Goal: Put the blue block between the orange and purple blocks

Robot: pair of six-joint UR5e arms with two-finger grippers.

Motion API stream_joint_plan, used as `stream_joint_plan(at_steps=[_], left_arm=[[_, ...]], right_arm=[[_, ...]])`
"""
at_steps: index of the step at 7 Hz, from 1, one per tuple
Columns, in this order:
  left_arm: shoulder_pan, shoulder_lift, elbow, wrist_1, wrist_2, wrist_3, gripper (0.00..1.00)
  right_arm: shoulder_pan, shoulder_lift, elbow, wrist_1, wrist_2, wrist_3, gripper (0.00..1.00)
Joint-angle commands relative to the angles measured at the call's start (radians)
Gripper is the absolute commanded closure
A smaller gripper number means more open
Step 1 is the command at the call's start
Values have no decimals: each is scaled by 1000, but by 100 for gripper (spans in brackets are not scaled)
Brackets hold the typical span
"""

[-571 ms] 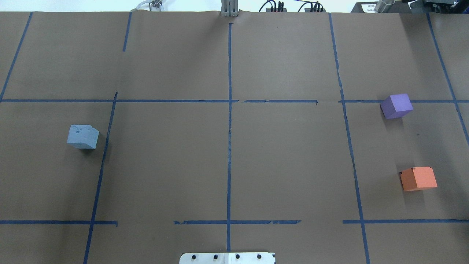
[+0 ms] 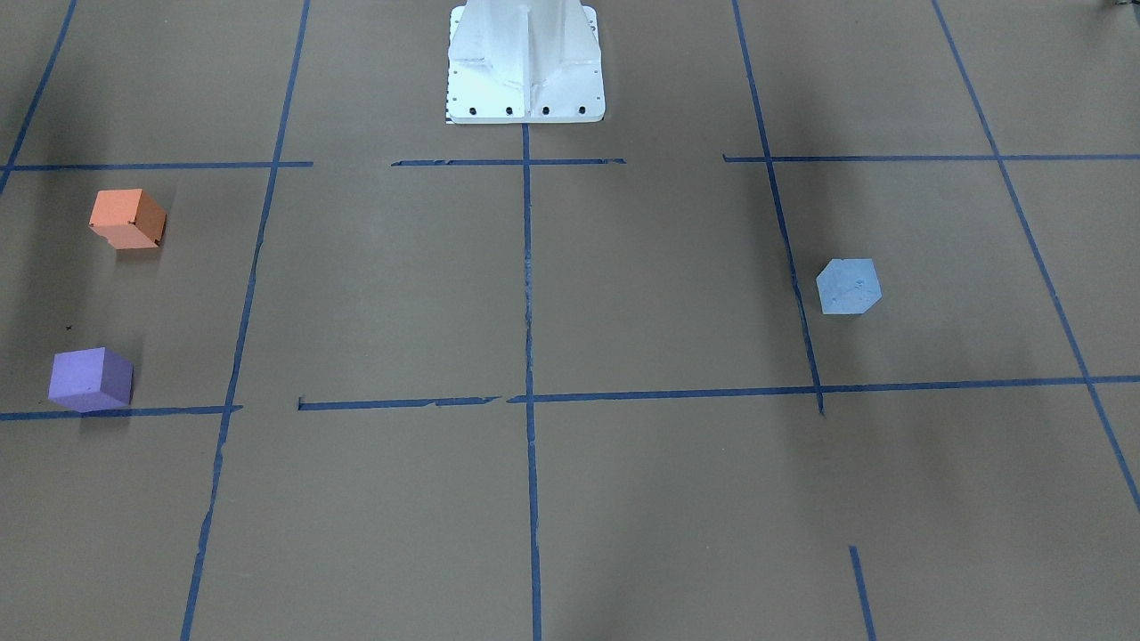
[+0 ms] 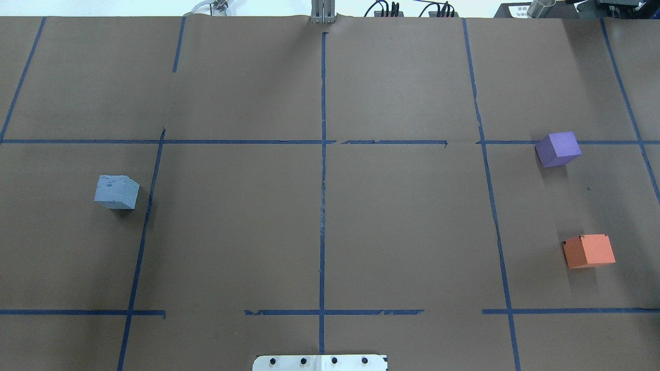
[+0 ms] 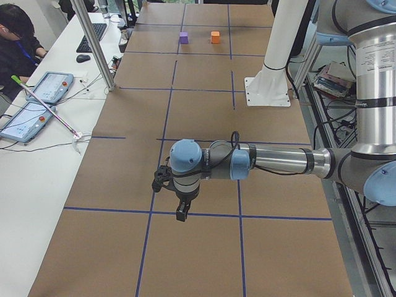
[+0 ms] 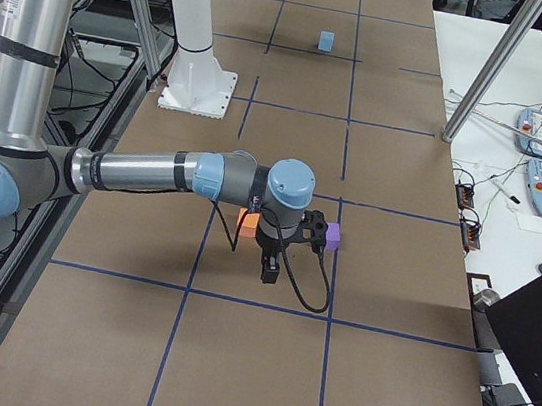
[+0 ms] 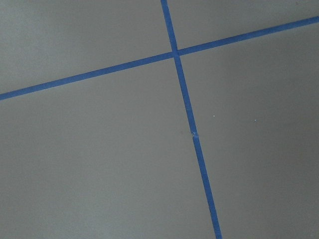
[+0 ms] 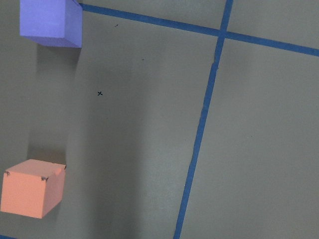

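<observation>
The blue block [image 3: 117,192] sits alone on the table's left side; it also shows in the front view [image 2: 849,286] and far off in the right side view [image 5: 326,40]. The purple block [image 3: 558,149] and the orange block [image 3: 589,251] stand apart on the right side, with bare paper between them. The right wrist view shows both the purple block [image 7: 50,22] and the orange block [image 7: 32,188]. My left gripper [image 4: 180,213] and right gripper [image 5: 268,271] show only in the side views, hanging above the table; I cannot tell whether they are open or shut.
Brown paper with blue tape lines [image 3: 323,180] covers the table. The robot's white base [image 2: 525,62] stands at the near middle edge. An operator and tablets [image 4: 37,93] are at a side desk. The left wrist view shows only paper and tape [image 6: 184,99].
</observation>
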Motion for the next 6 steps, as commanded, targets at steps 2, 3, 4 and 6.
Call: stream_joint_plan(at_steps=[2,3,4,6], left_arm=[[8,-49,18,-233,3,-17,0],[35,-89,64,-268,2,-75,0],[113,-156,98,-273,-1,-253,0],[297,-157,112,-478,-3,-451,0]], right_arm=[[0,6,-1,0,0,0,0],[0,6,-1,0,0,0,0],[0,6,-1,0,0,0,0],[0,6,-1,0,0,0,0]])
